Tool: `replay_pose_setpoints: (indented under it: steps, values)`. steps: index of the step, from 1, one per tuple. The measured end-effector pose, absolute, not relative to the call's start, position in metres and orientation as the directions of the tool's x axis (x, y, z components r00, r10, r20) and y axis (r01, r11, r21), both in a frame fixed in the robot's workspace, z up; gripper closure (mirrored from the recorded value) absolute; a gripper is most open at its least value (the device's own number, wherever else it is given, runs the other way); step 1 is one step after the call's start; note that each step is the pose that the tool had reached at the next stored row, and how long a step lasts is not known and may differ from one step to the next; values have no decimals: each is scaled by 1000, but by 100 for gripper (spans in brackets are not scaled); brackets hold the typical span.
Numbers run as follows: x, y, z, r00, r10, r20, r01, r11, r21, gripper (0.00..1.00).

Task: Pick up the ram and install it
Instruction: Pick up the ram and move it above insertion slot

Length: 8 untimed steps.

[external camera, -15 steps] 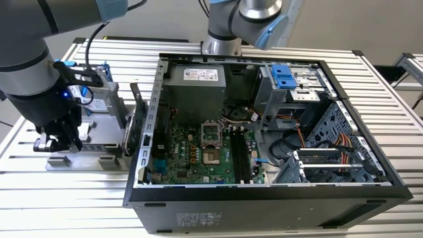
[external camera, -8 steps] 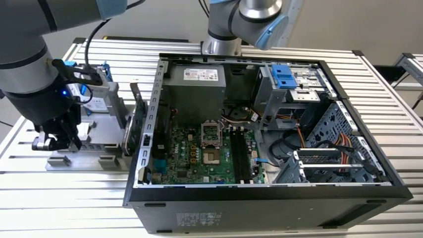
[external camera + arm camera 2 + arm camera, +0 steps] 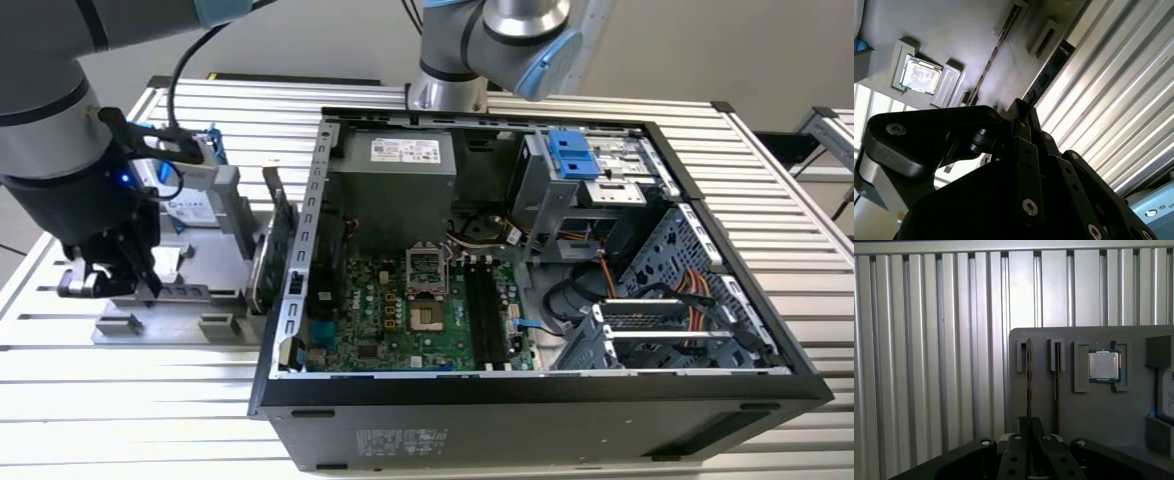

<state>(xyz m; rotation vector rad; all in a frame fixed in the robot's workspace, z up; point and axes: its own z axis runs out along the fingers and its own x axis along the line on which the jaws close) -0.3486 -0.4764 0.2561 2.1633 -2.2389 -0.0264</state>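
Note:
The ram is a thin dark stick held in my gripper, clear of its empty slot at the rim of the grey fixture plate. In the second wrist view the ram runs along the plate's edge up to my fingertips. My gripper is low over the plate with its fingers pressed together around the stick's near end. A second dark stick stands in the neighbouring slot. In the exterior view my gripper hangs low over the plate, on the exterior view's left of the open computer case.
A processor chip lies in a holder on the plate. A hard drive in a blue frame and a green expansion card stand beside the case. The motherboard's long black slots lie inside. A second arm's base stands behind.

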Motion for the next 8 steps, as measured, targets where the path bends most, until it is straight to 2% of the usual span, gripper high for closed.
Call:
replay_pose_setpoints:
  steps: [8]
  values:
    - [-349,-476,265,-34,-999,8,-999,34,32,100]
